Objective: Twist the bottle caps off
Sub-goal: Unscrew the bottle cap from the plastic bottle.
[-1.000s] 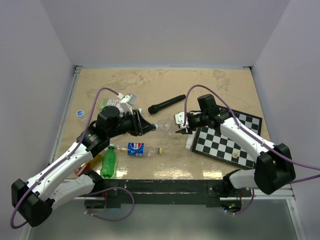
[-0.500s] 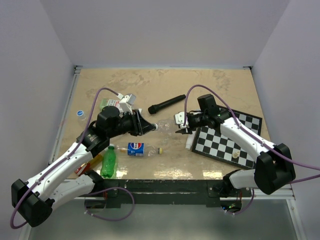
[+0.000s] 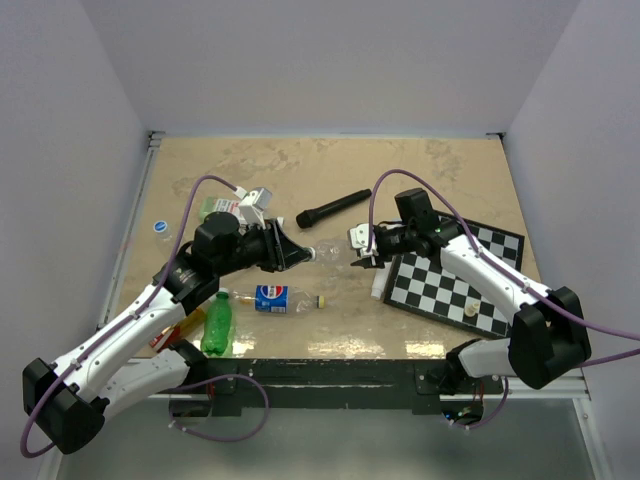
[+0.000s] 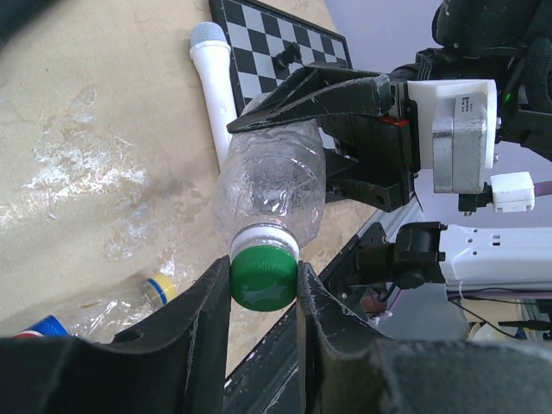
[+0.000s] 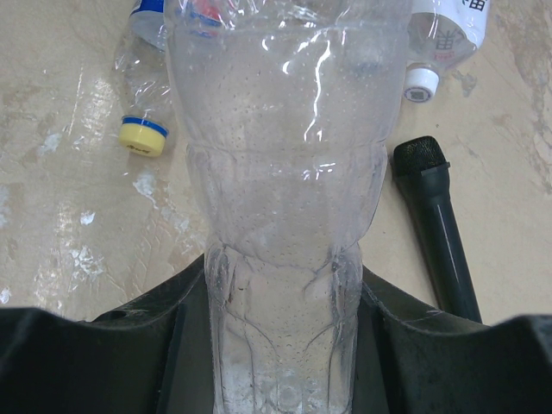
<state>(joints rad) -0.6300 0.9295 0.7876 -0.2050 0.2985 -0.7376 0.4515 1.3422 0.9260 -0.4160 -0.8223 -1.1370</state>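
A crinkled clear bottle [image 3: 333, 252] hangs on its side above the middle of the tabletop [image 3: 420, 170], carried between the two arms and touching nothing else. The left end effector [image 3: 300, 254] is clamped on the bottle's green cap [image 4: 263, 276]; in the left wrist view, one black finger presses each side of the cap, which sits on the white neck ring. The right end effector [image 3: 362, 256] is closed around the opposite, lower part of the bottle, and the right wrist view shows the clear plastic pinched in between its dark fingers. On the tabletop nearer the arm bases lies a Pepsi-labelled bottle [image 3: 270, 298] on its side, its yellow cap [image 3: 322, 301] pointing toward the chessboard [image 3: 450, 285]. A bright green bottle [image 3: 217, 325] lies just to its left, under the left arm. A blue cap [image 3: 159, 226] sits at the far left edge. A black microphone [image 3: 333, 209] lies beyond the held bottle, a white microphone [image 4: 216, 82] rests along the chessboard's near-left edge, and a white-labelled bottle [image 3: 232, 208] lies behind the left wrist.
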